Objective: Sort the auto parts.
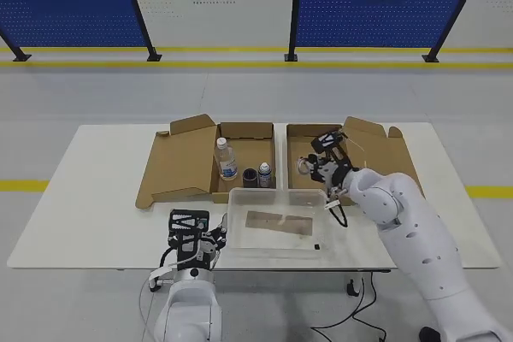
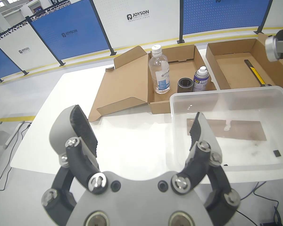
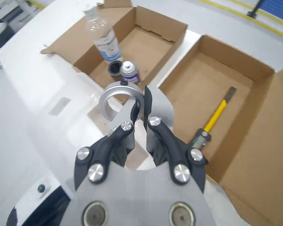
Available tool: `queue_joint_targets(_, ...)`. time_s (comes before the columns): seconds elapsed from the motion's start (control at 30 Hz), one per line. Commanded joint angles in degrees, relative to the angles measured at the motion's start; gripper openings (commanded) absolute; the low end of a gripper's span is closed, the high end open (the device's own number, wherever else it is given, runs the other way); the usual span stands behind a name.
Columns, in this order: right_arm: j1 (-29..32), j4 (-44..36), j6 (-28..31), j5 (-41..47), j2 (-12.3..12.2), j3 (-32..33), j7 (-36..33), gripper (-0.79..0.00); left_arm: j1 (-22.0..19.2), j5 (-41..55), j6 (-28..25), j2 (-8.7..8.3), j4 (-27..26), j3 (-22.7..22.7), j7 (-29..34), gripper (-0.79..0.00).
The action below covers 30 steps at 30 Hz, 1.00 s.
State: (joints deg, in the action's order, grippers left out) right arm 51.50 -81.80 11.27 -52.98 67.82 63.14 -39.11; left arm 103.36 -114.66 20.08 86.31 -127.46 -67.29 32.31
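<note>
My right gripper is shut on the rim of a silver metal ring, held in the air over the left part of the right box. From above, the ring hangs at the near left corner of the right cardboard box. That box holds a yellow caliper. The left box holds a water bottle, a black cylinder and a spray can. My left gripper stands open with nothing in it above the table, left of the bin.
A clear plastic bin stands in the front middle, with a brown sheet and a small black piece on its floor. Box flaps lie open to the left and right. White tabletop stretches away on the left.
</note>
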Motion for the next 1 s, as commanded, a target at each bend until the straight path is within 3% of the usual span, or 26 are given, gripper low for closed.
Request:
queue_joint_targets(0.0,-0.3,1.1,-3.0,-2.4,0.1,0.0,0.2,-0.785,0.0,0.0,0.0,0.00,0.0,0.0,0.0,0.000)
queue_joint_targets(0.33,-4.4,12.7,-10.2,-5.5,1.1,-1.5,-0.7,-0.785,0.0,0.0,0.0,0.00,0.0,0.0,0.0,0.000)
queue_joint_targets(0.93,-17.2,38.5,-5.3,-2.5,8.0,-14.2,-0.9,-0.785,0.0,0.0,0.0,0.00,0.0,0.0,0.0,0.000)
queue_joint_targets(0.97,-17.7,39.5,-4.8,-2.3,8.4,-14.7,-0.8,-0.739,0.0,0.0,0.0,0.00,0.0,0.0,0.0,0.000)
